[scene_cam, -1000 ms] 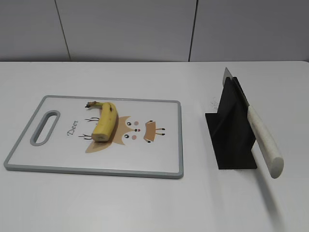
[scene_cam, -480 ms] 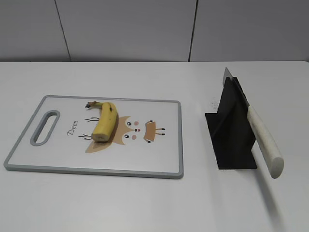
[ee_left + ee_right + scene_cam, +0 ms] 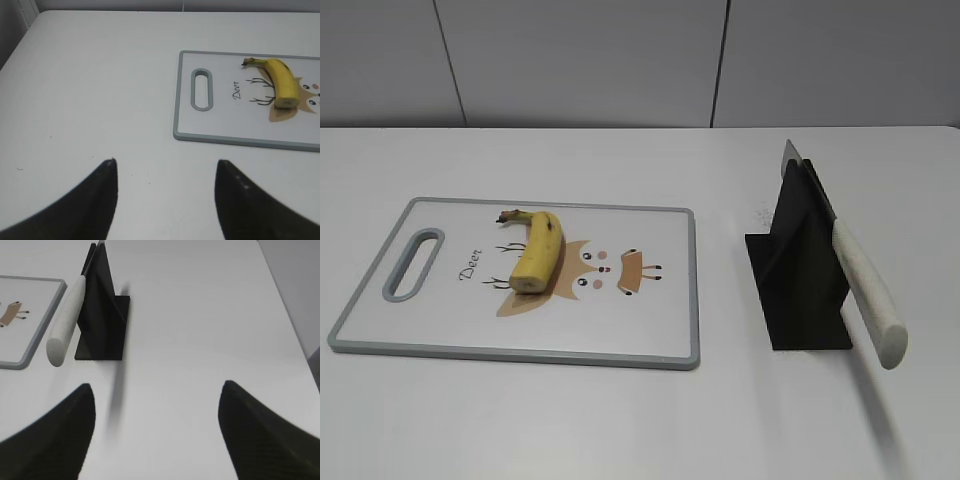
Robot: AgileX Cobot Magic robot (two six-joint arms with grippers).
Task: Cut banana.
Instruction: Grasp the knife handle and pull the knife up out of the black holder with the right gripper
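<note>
- Counter [image 3: 620, 420]: white and flat, carrying every item. Neither arm shows in the exterior view, so both reaches start from well back.
- Cutting board [image 3: 650, 340]: grey-rimmed, with a handle slot at its left end and a deer print in the middle. It lies flat on the left half of the counter, well apart from the knife stand.
- Knife stand [image 3: 800, 290]: black, wedge-shaped, to the right of the board. It holds the knife on a slant, blade tip up and away, handle down towards the camera.
- Knife [image 3: 865, 290]: the pale handle overhangs the stand's near edge, free on all sides. Judgement: this is the step in hand. Take the handle at mid-length, jaws across its width, then draw it out along the slant, not straight up, so the stand is not dragged.
- Banana [image 3: 537, 253]: lies on the board over the left side of the print, stem tip towards the far edge, blunt cut end towards the near edge. Nothing touches it.
- Right hand [image 3: 155, 440]: released, fingers wide apart and empty, above bare counter, with stand and knife ahead to its left.
- Left hand [image 3: 165, 195]: also released and empty, over bare counter, short of the board's slot end. Judgement: it is best used to steady the banana near the stem, clear of the cut line.
</note>
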